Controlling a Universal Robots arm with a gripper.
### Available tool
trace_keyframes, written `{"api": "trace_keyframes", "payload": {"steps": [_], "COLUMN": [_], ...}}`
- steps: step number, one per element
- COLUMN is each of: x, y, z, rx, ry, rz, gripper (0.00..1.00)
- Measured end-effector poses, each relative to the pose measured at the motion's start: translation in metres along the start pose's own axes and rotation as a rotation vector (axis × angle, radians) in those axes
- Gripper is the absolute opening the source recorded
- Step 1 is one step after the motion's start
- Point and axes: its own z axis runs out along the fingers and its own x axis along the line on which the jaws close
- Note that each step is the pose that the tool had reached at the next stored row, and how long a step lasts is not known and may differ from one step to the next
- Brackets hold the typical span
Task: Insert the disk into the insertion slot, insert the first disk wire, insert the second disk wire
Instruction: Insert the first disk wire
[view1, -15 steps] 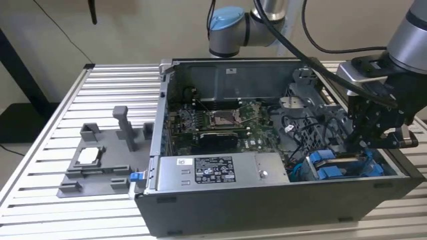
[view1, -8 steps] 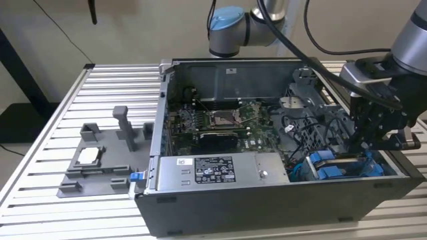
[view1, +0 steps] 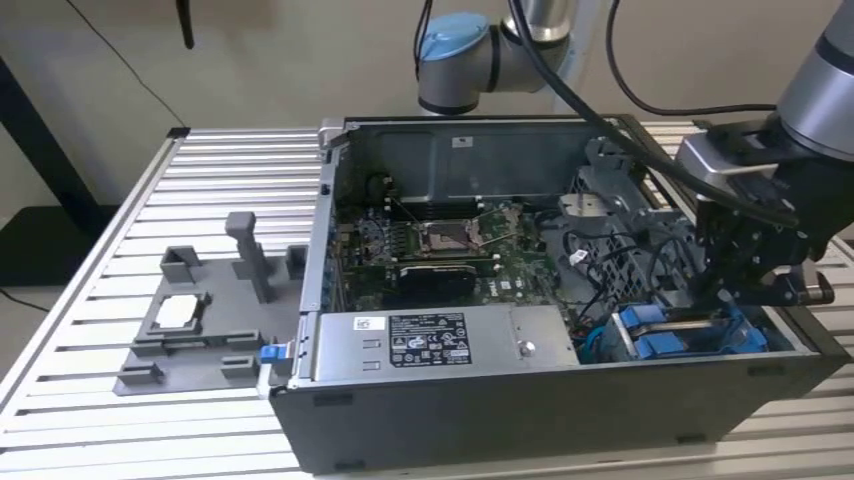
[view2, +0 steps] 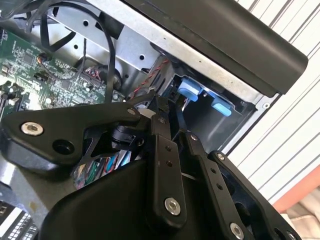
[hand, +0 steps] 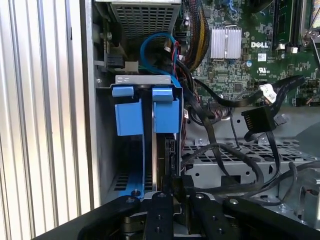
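In the exterior view the gripper (view1: 721, 305) reaches down into the open computer case (view1: 534, 410), which stands on the ribbed surface (view1: 214, 170). It is at the insertion slot (view1: 667, 345), in the corner of the case at the exterior view's right.

In the first wrist view the disk (hand: 167, 155) stands on its edge inside the slot, in the compartment nearer to the motherboard (hand: 240, 50). The neighbouring compartment holds no drive, as far as I can see. From here the disk looks thin and dark, with its blue carrier tab (hand: 166, 112) at the far end. The fingers (hand: 160, 212) are narrow and seem to pinch the near edge of the disk. I judge the disk to be almost or fully seated. Both wires are not yet done: a black connector (hand: 257, 120) hangs loose beside the bay.

In the second wrist view the fingers, close together, point towards the blue fittings (view2: 192, 90).
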Motion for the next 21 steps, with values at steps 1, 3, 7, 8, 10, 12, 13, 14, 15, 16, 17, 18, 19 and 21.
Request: {"api": "trace_keyframes", "payload": {"steps": [1,3,7,8,10,12,13,14,15,16,17,18,19,21], "x": [0.0001,0.0003,0.0006,0.0007,0.0007,0.0005,0.0001,-0.0002,-0.0005,-0.0008,-0.0011,-0.0014,-0.0017,-0.0023], "y": [0.0001,0.0002,0.0005,0.0006,0.0008,0.0005,0.0001,-0.0002,-0.0004,-0.0007,-0.0009,-0.0012,-0.0014,-0.0019], "z": [0.0011,0.0037,0.0092,0.0104,0.0108,0.0068,0.0017,-0.0035,-0.0077,-0.0126,-0.0171,-0.0217,-0.0264,-0.0352], "rx": [-0.0009,-0.0020,-0.0044,-0.0046,-0.0061,-0.0062,-0.0063,-0.0061,-0.0062,-0.0062,-0.0062,-0.0062,-0.0062,-0.0062], "ry": [0.0000,0.0000,0.0004,0.0000,-0.0005,-0.0024,-0.0014,-0.0002,-0.0005,-0.0001,-0.0001,-0.0002,0.0001,-0.0002], "rz": [0.000,0.000,0.000,0.000,0.001,0.001,0.001,0.000,0.001,0.001,0.000,0.000,0.000,0.000], "gripper": [0.19,0.19,0.19,0.19,0.19,0.20,0.27,0.27,0.27,0.27,0.27,0.27,0.27,0.27]}}
